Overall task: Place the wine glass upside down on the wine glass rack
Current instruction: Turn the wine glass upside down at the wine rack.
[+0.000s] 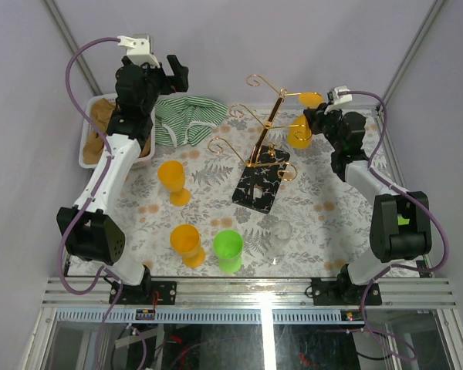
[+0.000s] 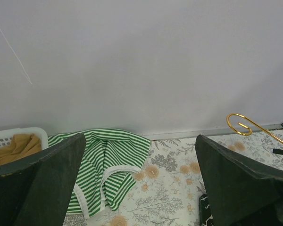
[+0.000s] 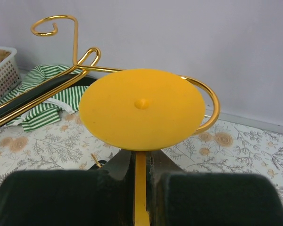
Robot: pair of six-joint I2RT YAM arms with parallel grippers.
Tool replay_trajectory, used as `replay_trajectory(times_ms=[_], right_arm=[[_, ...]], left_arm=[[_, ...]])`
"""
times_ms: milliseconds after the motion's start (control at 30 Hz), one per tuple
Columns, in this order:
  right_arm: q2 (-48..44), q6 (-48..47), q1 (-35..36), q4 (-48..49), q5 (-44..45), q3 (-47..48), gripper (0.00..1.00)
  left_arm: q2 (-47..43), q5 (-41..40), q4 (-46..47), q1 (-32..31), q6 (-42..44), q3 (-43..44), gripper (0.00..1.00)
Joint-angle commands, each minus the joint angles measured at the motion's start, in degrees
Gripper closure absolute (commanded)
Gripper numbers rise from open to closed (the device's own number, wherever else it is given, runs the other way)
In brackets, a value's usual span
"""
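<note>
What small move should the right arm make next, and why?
Probably ease the wine glass forward so its stem slips into the curled hook arm of the rack. The right gripper grips the stem, glass inverted, its foot just above that hook, not visibly resting on it.

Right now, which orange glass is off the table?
The orange wine glass in the right tool, gripped by its stem, foot up at a hook of the rack. The other two orange glasses sit on the table.
</note>
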Motion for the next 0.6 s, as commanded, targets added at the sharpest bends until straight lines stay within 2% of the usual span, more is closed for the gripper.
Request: replay_trajectory(times_ms=[0, 300, 567], right_arm=[[1.65, 0.9, -0.38, 7.48, 0.66, 1.13, 1.0], [6.58, 1.93, -0.32, 9.69, 2.34, 3.85, 1.0], [7.72, 0.28, -0.4, 10.43, 7.83, 4.65, 1.0]], left_arm=[[0.93, 0.01, 2.52, 0.3, -1.15, 1.51, 0.0], [1.81, 0.0, 2.91, 0.35, -1.39, 2.3, 0.0], [2.85, 0.13, 3.0, 0.24, -1.8, 3.06, 0.0]])
